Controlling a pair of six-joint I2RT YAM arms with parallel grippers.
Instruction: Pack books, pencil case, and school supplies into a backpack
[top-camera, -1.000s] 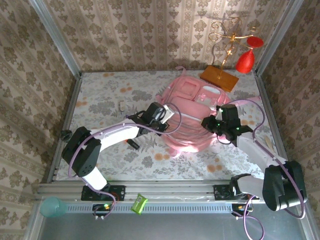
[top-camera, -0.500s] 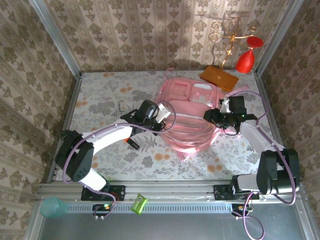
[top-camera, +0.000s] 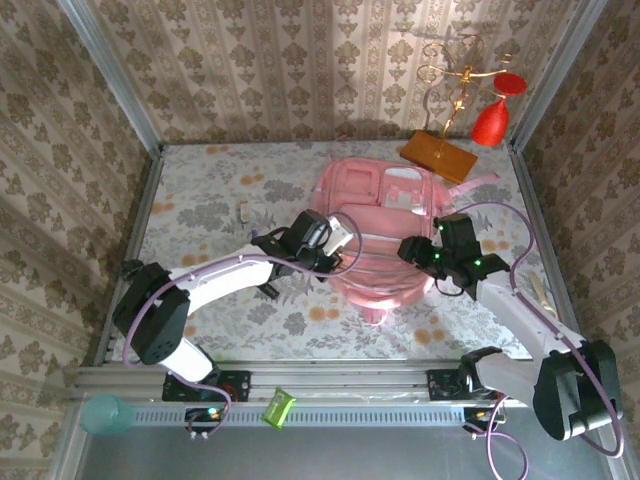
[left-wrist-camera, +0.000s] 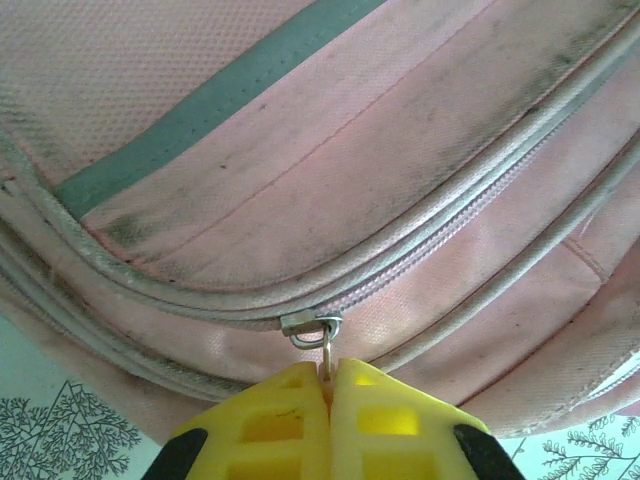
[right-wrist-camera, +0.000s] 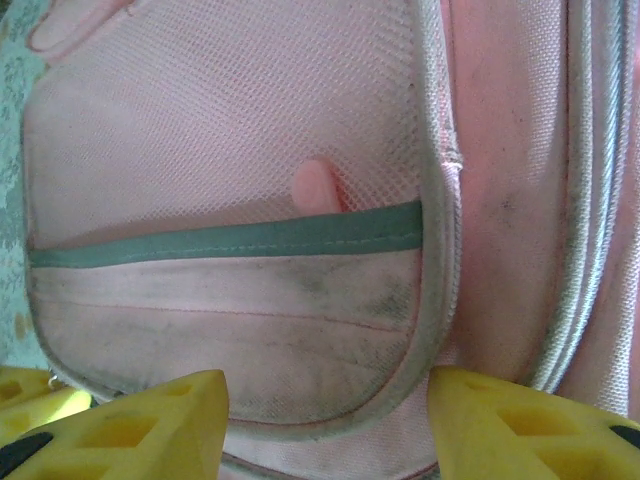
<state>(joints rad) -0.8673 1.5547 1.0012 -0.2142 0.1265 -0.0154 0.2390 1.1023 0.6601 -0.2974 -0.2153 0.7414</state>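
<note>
Backpack flat on table, right of centre. Long axis far-to-near, far end just beside orange base. Soft pink woven fabric, smudged grey, raised piping along seams. Left gripper at pack's left flank: yellow jaws pinched tight on metal zip pull. Right gripper: jaws spread wide, one each side of rounded mesh pocket with grey-green trim band.
</note>
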